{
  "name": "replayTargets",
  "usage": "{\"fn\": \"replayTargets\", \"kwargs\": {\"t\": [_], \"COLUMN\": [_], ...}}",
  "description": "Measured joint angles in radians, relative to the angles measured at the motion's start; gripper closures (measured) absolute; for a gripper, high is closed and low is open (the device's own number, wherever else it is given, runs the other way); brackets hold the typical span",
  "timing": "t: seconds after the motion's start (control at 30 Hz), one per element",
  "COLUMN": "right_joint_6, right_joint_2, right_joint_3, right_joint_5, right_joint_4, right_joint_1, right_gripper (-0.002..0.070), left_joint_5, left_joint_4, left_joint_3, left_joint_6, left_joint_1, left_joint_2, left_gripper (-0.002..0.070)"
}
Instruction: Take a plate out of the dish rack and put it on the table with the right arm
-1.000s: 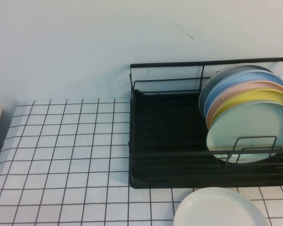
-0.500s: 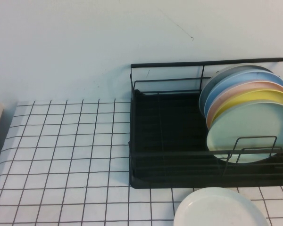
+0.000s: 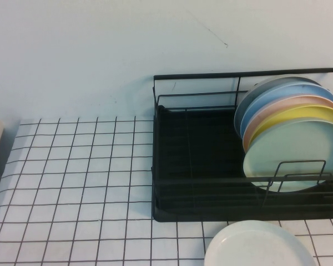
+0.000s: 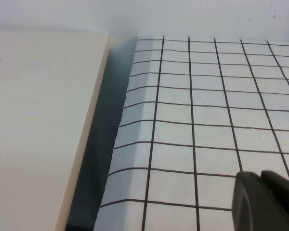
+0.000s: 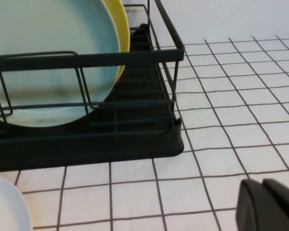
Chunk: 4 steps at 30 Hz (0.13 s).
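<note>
Your table (image 3: 72, 183), white with a thin black grid, fills the lower part of the high view. On its right half stands the dish rack (image 3: 194, 213), a black wire frame over a black tray base, its left portion bare of dishes. Upright at the rack's right end stands a row of plates, overlapping: a pale green plate (image 3: 294, 155) nearest you, a yellow plate (image 3: 299, 115) behind it, then a pink plate (image 3: 291, 104), a blue plate (image 3: 283, 91) and a grey plate (image 3: 266, 84) at the back. A wire loop on the rack's front crosses the green plate's lower face.

The plate (image 3: 259, 245), plain white, lies flat on the table just in front of the rack, near its right end, partly cut off by the high view's lower edge. The right wrist view catches only its rim (image 5: 5, 207) beside the rack's front wall.

Neither arm appears in the high view. The right gripper (image 5: 269, 204) hangs low over bare grid squares off the rack's end corner, near the white plate but apart from it; its dark fingers lie together and hold nothing. The left gripper (image 4: 265, 199) sits low over the table's far left edge, next to a cream panel (image 4: 38, 120); its fingers likewise lie together, empty.
</note>
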Motion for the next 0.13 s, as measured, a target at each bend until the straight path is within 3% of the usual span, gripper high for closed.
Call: {"fn": "replayTargets", "kwargs": {"t": [0.13], "right_joint_6": [0.000], "right_joint_2": [0.000], "right_joint_3": [0.000], "right_joint_5": [0.001], "right_joint_4": [0.000], "right_joint_1": [0.000], "right_gripper": [0.0678], "left_joint_5": [0.000], "left_joint_4": [0.000], "left_joint_3": [0.000], "left_joint_6": [0.000], "left_joint_1": [0.000], "left_joint_2": [0.000], "left_gripper": [0.0678]}}
